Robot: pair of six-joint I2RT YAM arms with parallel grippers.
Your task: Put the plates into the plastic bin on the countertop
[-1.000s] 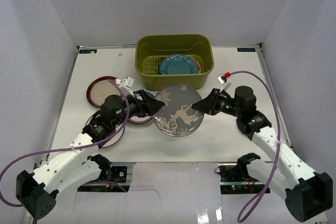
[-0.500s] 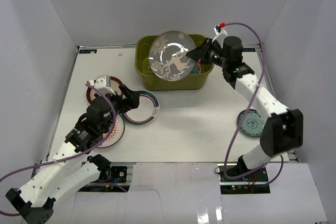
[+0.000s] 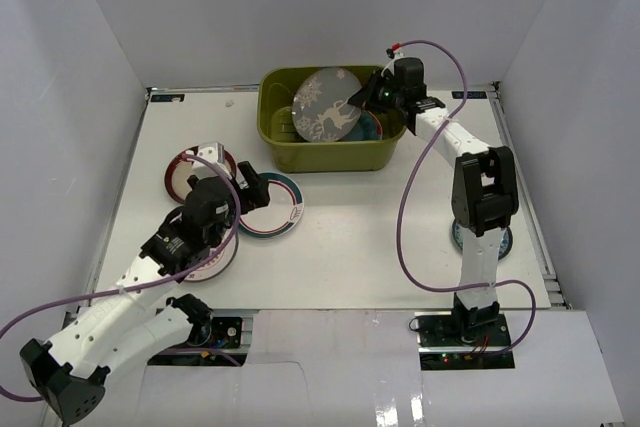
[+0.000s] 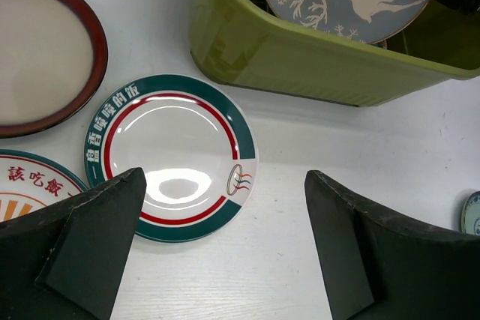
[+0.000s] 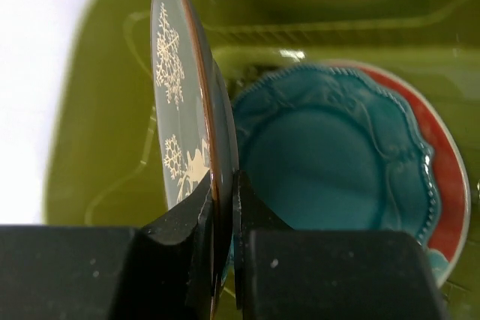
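My right gripper is shut on the rim of the grey plate with the deer and snowflake pattern and holds it on edge inside the olive-green plastic bin. In the right wrist view the grey plate stands beside the scalloped teal plate, which lies on the red-and-teal plate on the bin floor. My left gripper is open and empty above the teal-rimmed white plate on the countertop.
The maroon-rimmed cream plate and the orange-sunburst plate lie at the left, partly under my left arm. The small light-blue plate lies at the right, mostly behind my right arm. White walls bound the countertop.
My right gripper carried the grey plate from mid-table up and back, then lowered it into the bin. My left gripper let go of it and drew back left.
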